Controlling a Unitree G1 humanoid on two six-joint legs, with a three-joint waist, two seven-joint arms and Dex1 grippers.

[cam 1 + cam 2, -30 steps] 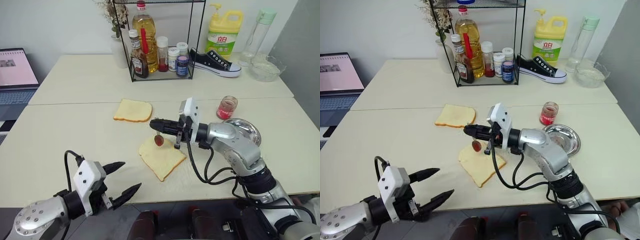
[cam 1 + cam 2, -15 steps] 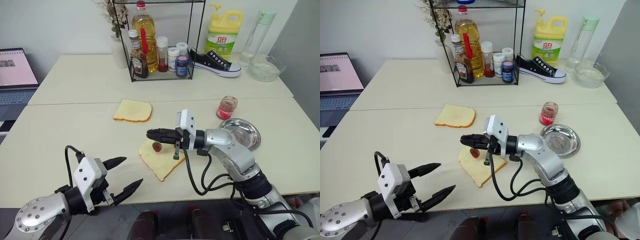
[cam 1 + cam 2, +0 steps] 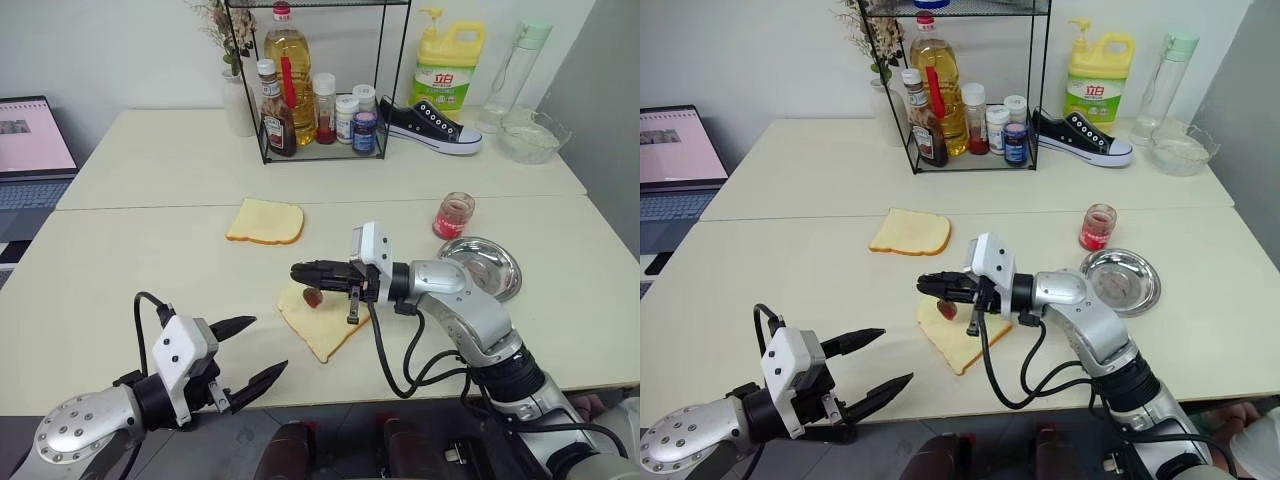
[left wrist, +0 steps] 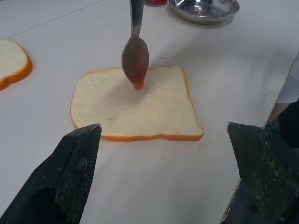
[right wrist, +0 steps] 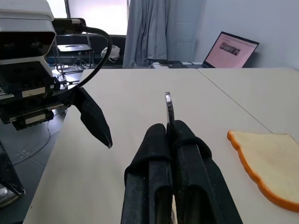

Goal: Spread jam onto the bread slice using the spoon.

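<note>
Right gripper (image 3: 303, 270) clamps the spoon (image 4: 135, 51); left wrist view alone shows its jam (image 4: 138, 84) tip above the bread slice (image 4: 135, 105) on the table (image 3: 120, 270). Left gripper (image 3: 250, 352) gapes, empty.

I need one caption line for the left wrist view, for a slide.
Spoon with jam on its tip above the bread slice, seen between the open left end effector fingers.

Office-like lab: pale tables (image 3: 150, 250), laptop (image 3: 35, 150), condiment rack (image 3: 320, 80), desks beyond.
</note>
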